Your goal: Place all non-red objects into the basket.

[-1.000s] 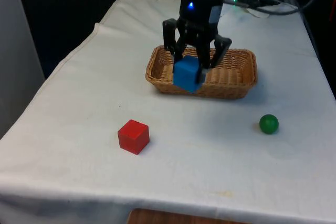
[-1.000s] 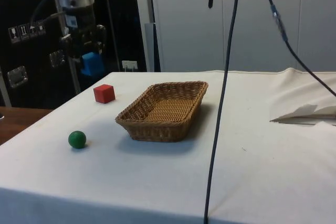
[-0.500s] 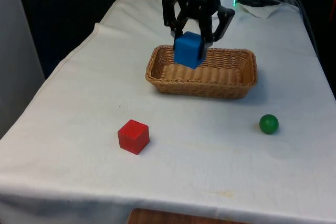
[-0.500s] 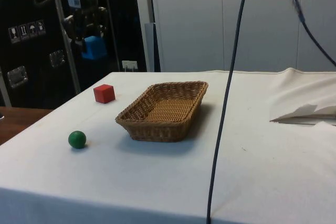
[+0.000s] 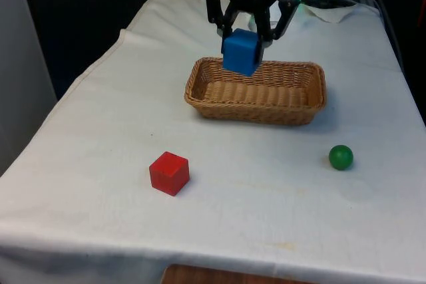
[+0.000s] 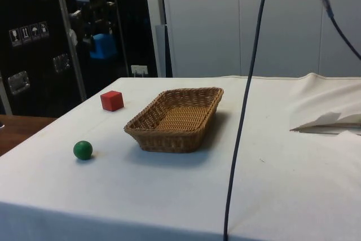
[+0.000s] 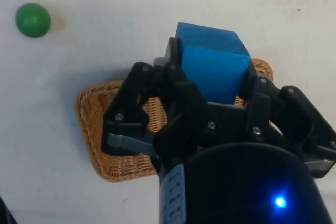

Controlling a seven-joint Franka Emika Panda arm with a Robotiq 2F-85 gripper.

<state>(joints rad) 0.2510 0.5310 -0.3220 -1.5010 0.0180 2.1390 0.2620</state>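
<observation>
Holding the blue cube (image 5: pixel 240 51) pinched in the gripper (image 5: pixel 243 43), I'm hanging well above the table, in front of the wicker basket (image 5: pixel 313 95). Basket's below and farther back from the front camera, toward its front-view-left end, long axis running sideways, so I'd guess back first, then down from here.

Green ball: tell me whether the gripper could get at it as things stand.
Probably not right away: the gripper is shut on the blue cube above the table. The green ball itself lies in the open on the cloth with nothing near it.
</observation>
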